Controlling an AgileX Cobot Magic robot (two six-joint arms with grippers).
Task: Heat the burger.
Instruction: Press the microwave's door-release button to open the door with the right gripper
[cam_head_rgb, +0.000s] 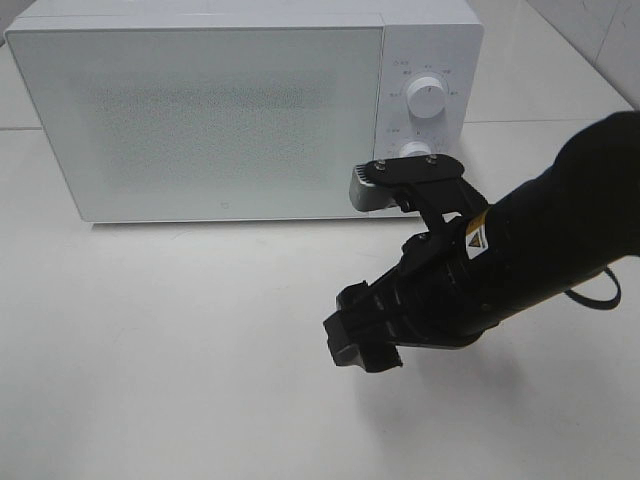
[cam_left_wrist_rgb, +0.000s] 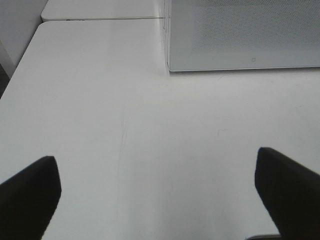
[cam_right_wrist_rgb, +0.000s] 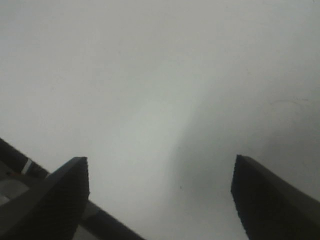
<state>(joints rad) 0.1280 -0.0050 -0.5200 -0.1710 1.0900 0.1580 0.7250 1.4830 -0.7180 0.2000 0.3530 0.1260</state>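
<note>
No burger shows in any view. The white microwave (cam_head_rgb: 200, 120) stands at the back of the table with its door shut; its lower front corner also appears in the left wrist view (cam_left_wrist_rgb: 245, 35). My right gripper (cam_head_rgb: 358, 342) hangs over the table in front of the microwave's right end, pointing toward the front left. In the right wrist view this gripper (cam_right_wrist_rgb: 160, 165) is open, with only bare table between its fingers (cam_right_wrist_rgb: 65, 190). My left gripper (cam_left_wrist_rgb: 157, 160) is open wide over bare table, some way in front of the microwave, and does not show in the exterior high view.
The microwave's upper knob (cam_head_rgb: 428, 98) is in plain sight on its right panel; the right arm partly covers the lower knob (cam_head_rgb: 413, 150). A white table (cam_head_rgb: 150, 350) carries everything. A black cable (cam_head_rgb: 600, 295) loops beside the right arm.
</note>
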